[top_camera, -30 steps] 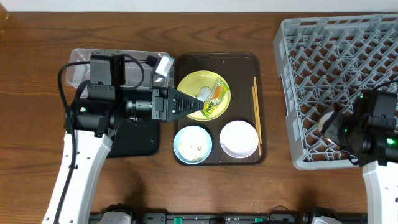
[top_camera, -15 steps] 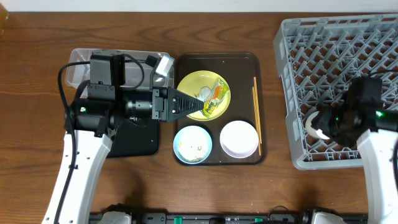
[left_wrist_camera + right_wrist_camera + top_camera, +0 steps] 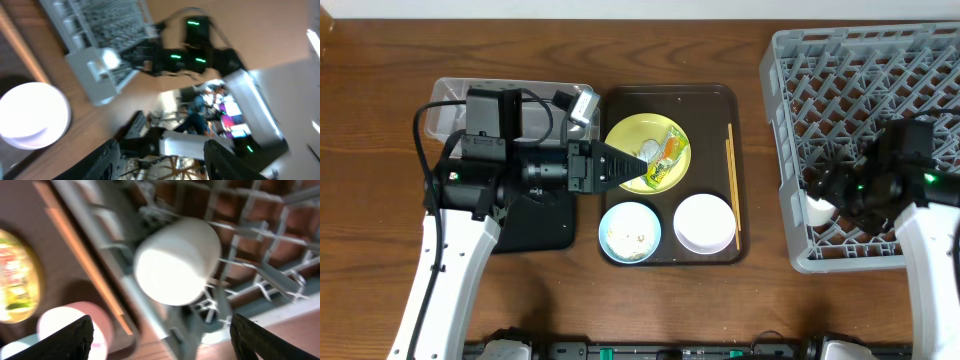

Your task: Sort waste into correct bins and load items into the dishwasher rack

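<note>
My left gripper (image 3: 634, 166) is open and empty, hovering over the yellow plate (image 3: 632, 133), which holds the green-and-orange wrapper (image 3: 668, 156) and a small white scrap (image 3: 647, 151). In the left wrist view its fingers (image 3: 161, 148) have nothing between them. My right gripper (image 3: 828, 188) is open inside the grey rack (image 3: 860, 80). The small white cup (image 3: 176, 262) lies on its side on the rack grid just ahead of the fingers (image 3: 160, 326); it also shows in the overhead view (image 3: 817, 211). The light blue bowl (image 3: 630, 232) holds crumbs. The pinkish-white bowl (image 3: 705, 222) and chopsticks (image 3: 731, 185) lie on the tray.
The dark brown serving tray (image 3: 620, 100) carries the plate, bowls and chopsticks. The clear tub (image 3: 450, 100) sits at the back left and the black tray (image 3: 542, 228) lies under my left arm. The rack's front left corner wall (image 3: 798, 255) is close to the cup.
My right arm has moved left inside the rack, carrying the white cup toward the front left corner. The left arm has stayed still.
</note>
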Action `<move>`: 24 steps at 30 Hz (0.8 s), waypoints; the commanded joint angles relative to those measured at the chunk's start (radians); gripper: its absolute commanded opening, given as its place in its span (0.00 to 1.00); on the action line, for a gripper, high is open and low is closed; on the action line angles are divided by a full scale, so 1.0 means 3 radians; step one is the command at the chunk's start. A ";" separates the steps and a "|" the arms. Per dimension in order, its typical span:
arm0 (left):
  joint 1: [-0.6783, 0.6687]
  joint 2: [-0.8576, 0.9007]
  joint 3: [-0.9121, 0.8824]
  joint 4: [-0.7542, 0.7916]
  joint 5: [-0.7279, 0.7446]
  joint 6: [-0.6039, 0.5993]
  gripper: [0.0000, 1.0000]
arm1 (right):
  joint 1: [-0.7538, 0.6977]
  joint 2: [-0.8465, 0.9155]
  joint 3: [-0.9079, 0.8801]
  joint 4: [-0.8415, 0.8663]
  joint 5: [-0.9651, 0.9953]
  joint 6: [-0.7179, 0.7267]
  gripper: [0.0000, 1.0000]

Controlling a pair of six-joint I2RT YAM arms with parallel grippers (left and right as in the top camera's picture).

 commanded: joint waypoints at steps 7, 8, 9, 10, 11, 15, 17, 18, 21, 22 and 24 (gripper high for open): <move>-0.0587 0.0051 0.0017 -0.0504 -0.2823 -0.0080 0.56 | -0.0011 -0.0589 0.0134 0.0240 -0.1358 -0.0635 0.90; -0.0675 0.0067 -0.0001 -0.0506 -0.3002 -0.0118 0.56 | -0.0011 -0.0609 0.0134 0.0245 -0.1386 -0.0635 0.90; -0.0815 0.0107 -0.0029 -0.0505 -0.3271 -0.0200 0.56 | -0.0011 -0.0627 0.0134 0.0253 -0.1443 -0.0635 0.90; -0.0924 0.0145 -0.0048 -0.0505 -0.3457 -0.0280 0.56 | -0.0011 -0.0636 0.0134 0.0257 -0.1492 -0.0635 0.90; -0.1047 0.0203 -0.0064 -0.0507 -0.3646 -0.0376 0.56 | -0.0011 -0.0641 0.0134 0.0266 -0.1556 -0.0636 0.91; -0.1446 0.0523 -0.0067 -0.0505 -0.4083 -0.0661 0.53 | -0.0011 -0.0641 0.0134 0.0337 -0.2078 -0.0950 0.91; -0.1603 0.0722 -0.0067 -0.0505 -0.4243 -0.0793 0.52 | -0.0011 -0.0641 0.0134 0.0378 -0.2345 -0.1137 0.91; -0.1665 0.0815 -0.0067 -0.0505 -0.4302 -0.0863 0.51 | -0.0011 -0.0641 0.0134 0.0379 -0.2389 -0.1169 0.91; -0.1813 0.1092 -0.0067 -0.0491 -0.4363 -0.1050 0.49 | -0.0011 -0.0641 0.0134 0.0367 -0.2388 -0.1171 0.91; -0.1844 0.1160 -0.0067 -0.0491 -0.4363 -0.1090 0.48 | -0.0011 -0.0641 0.0134 0.0366 -0.2388 -0.1170 0.91; -0.1887 0.1279 -0.0067 -0.0487 -0.4374 -0.1164 0.49 | -0.0011 -0.0641 0.0132 0.0367 -0.2388 -0.1170 0.91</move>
